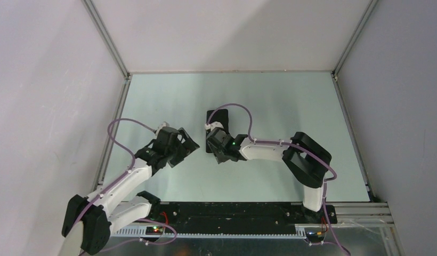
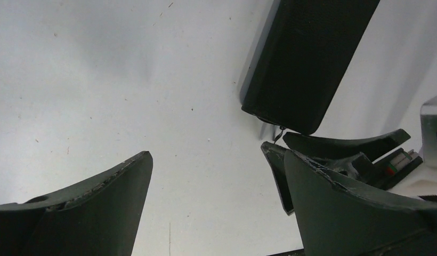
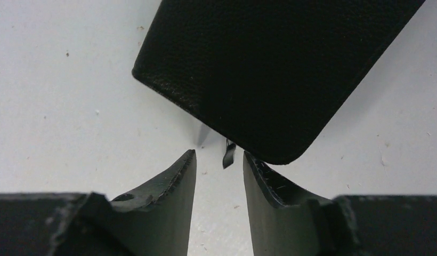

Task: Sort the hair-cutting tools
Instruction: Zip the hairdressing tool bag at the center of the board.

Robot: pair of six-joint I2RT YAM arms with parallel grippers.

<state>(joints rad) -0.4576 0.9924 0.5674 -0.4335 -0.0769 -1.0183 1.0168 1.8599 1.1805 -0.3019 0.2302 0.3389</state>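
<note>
A pale grey-green bench [image 1: 168, 101] sits enclosed by plain white walls [image 1: 46, 80] joined along aluminium frame posts [image 1: 107, 37], under soft, even light.

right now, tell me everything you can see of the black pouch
The pouch is flat, black and rectangular with rounded corners. Its skin is pebbled like leather, and the left wrist view shows a thin paler edge along one side. It lies flat on the pale table, near the middle. A small dark tab pokes out at its near end, between the parted fingers of the right hand, which hides the pouch's near end from above. Whether the fingers touch it cannot be told.
</note>
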